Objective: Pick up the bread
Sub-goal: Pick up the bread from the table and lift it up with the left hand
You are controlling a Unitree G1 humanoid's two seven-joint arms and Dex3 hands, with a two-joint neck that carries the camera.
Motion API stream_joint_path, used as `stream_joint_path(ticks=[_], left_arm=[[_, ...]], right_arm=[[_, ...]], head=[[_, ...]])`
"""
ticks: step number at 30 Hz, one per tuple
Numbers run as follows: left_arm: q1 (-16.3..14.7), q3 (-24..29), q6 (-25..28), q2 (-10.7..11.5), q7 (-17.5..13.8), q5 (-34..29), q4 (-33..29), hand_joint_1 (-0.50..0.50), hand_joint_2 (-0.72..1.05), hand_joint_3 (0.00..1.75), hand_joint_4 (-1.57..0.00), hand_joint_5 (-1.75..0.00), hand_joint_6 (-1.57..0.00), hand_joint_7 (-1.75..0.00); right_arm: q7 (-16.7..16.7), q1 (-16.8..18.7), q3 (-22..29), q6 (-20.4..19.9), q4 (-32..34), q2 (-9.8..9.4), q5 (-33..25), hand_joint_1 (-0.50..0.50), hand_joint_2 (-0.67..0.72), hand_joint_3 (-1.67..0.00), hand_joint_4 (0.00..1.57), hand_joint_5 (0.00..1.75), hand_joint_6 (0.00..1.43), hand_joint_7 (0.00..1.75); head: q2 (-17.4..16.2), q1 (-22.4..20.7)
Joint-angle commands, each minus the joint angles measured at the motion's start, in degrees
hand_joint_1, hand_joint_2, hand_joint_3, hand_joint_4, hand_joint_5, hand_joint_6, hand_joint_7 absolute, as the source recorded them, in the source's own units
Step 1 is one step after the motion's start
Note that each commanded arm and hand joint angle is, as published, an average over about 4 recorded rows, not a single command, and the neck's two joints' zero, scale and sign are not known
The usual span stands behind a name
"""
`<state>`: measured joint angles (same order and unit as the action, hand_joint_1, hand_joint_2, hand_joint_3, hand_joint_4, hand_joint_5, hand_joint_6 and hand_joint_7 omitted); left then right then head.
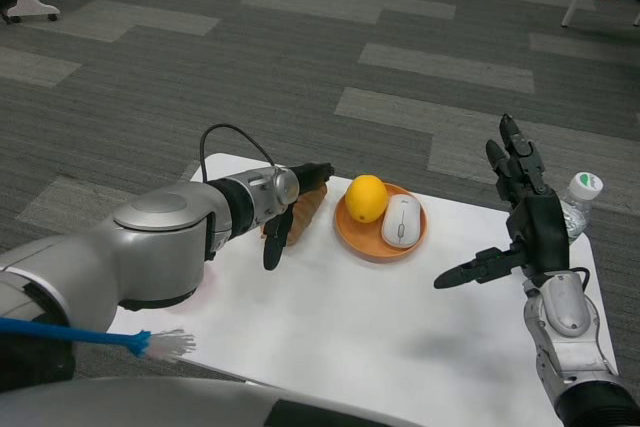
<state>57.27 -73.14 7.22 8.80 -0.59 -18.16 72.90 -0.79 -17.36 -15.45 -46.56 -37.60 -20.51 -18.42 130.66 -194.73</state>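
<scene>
Head view: bread (pixel 312 209) lying on the white surface (pixel 400 327), just left of the orange plate (pixel 352 239), long axis running toward the far edge; left robot hand (pixel 292 209) right at the loaf, over its near-left side, one dark finger hanging down beside it toward the surface, others stretched across the top toward the plate; cannot tell whether clenched on the crust or only resting there, contact side hidden by the wrist. Right robot hand (pixel 520 222) well apart on the right, raised, fingers spread, grasping nothing; bottle (pixel 578 199) just behind it. Lemon (pixel 366 197) and mouse (pixel 402 221) on the plate, near the loaf's far end.

Judged step: closing on the loaf. Best done across the narrow width, near the middle, thumb on one flank and fingers on the other; gentle squeeze, since crust probably crushes; straight lift afterwards, away from the plate rim, to avoid nudging lemon or mouse; right side best kept clear.
</scene>
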Motion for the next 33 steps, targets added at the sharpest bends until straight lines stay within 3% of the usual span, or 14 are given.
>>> stream_joint_path(ticks=[1, 12, 18, 25, 33], left_arm=[[0.12, -0.43, 0.08, -0.14, -0.25, -0.69, 1.39, -0.48, -0.55, 0.09, 0.00, -0.10, 0.00, -0.14], [-2.16, -0.82, -0.28, 1.40, -0.86, -3.02, 2.33, -0.48, -0.55, 0.09, 0.00, -0.10, 0.00, -0.14], [-2.25, -6.53, -0.28, 2.15, -1.57, -5.66, 2.05, -0.49, -0.55, 0.09, 0.00, -0.08, 0.00, -0.14], [-2.47, -11.98, -0.19, 3.49, -5.26, -9.62, 1.10, -0.50, -0.55, 0.04, 0.00, -0.10, 0.00, -0.16], [-3.98, -11.98, -0.19, 4.34, -7.61, -9.33, -0.81, -0.50, -0.53, 0.09, 0.00, -0.10, 0.00, -0.14]], right_arm=[[0.17, 0.49, 0.23, -0.19, 0.05, 0.10, -0.56, -0.33, 0.19, 0.00, 0.00, 0.19, 0.00, 0.00], [0.17, 0.49, 0.34, -0.19, 0.03, 0.30, -0.52, -0.33, 0.15, 0.00, 0.00, 0.19, 0.00, 0.00], [0.17, 0.49, 0.20, -0.19, -0.19, 0.41, -0.52, -0.33, 0.15, 0.00, 0.00, 0.19, 0.00, 0.00], [0.17, 0.55, 0.34, -0.28, -0.08, 0.63, -0.48, -0.33, 0.15, 0.00, 0.00, 0.19, 0.00, 0.00], [0.17, 0.79, 0.42, -0.28, -0.02, 0.78, -0.48, -0.33, 0.15, 0.00, 0.00, 0.19, 0.00, 0.00]], head=[[0.00, 0.00], [0.11, -0.57], [0.19, -0.90], [0.38, -1.18], [0.39, -1.38]])
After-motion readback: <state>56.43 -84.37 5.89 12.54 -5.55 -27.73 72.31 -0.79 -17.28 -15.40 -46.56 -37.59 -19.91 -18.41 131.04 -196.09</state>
